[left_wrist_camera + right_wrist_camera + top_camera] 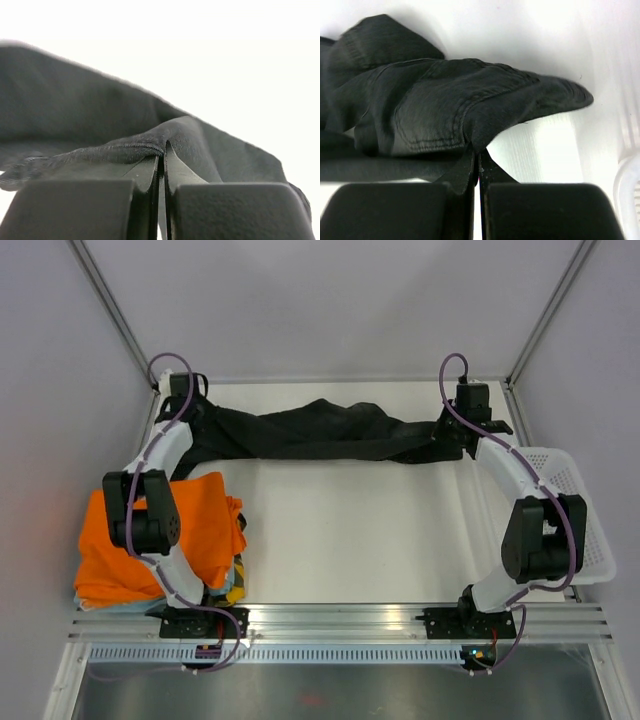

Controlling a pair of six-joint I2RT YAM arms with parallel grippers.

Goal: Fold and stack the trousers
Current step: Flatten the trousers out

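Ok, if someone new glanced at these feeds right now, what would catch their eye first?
The black trousers, strung lengthwise along the far side of the table, with the left fingers and the right fingers each shut on one end. Next comes the bright orange garment heaped at the near left, then the white basket at the right edge.
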